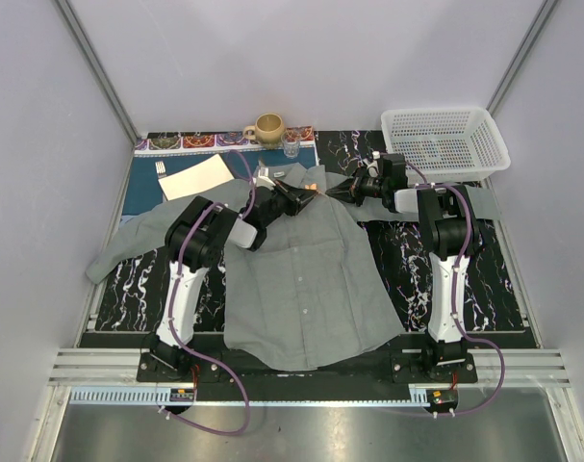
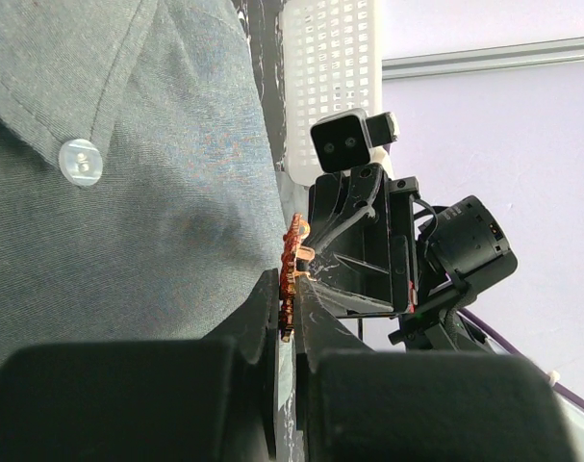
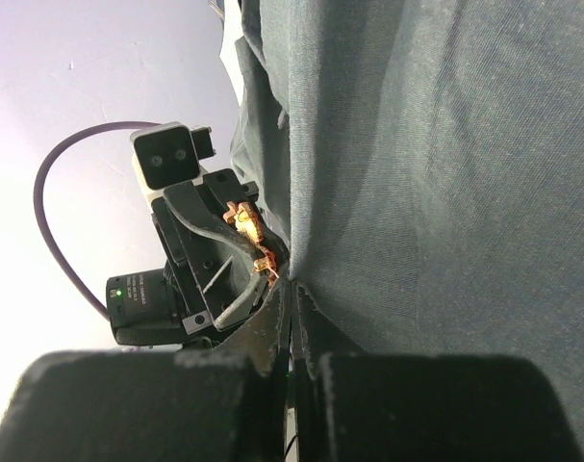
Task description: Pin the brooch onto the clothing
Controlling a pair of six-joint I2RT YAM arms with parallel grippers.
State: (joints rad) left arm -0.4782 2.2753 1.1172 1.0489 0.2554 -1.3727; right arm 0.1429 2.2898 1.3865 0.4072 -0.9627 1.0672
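Note:
The grey shirt [image 1: 301, 279] lies spread front up on the table, collar at the far end. My left gripper [image 1: 306, 197] is at the collar area, shut on the small orange-red brooch [image 1: 312, 189]. In the left wrist view the brooch [image 2: 292, 255] stands edge-on between the shut fingertips, against the shirt [image 2: 157, 221] near a pale button [image 2: 80, 161]. My right gripper [image 1: 336, 191] faces it tip to tip. In the right wrist view it [image 3: 290, 289] is shut on a pinched fold of shirt [image 3: 436, 173], with the brooch [image 3: 245, 223] just beyond.
A white basket [image 1: 445, 140] stands at the back right. A mug [image 1: 267, 127] and a small glass [image 1: 292, 144] stand at the back centre. A white napkin [image 1: 197, 177] lies on the blue placemat [image 1: 142, 197] at the back left.

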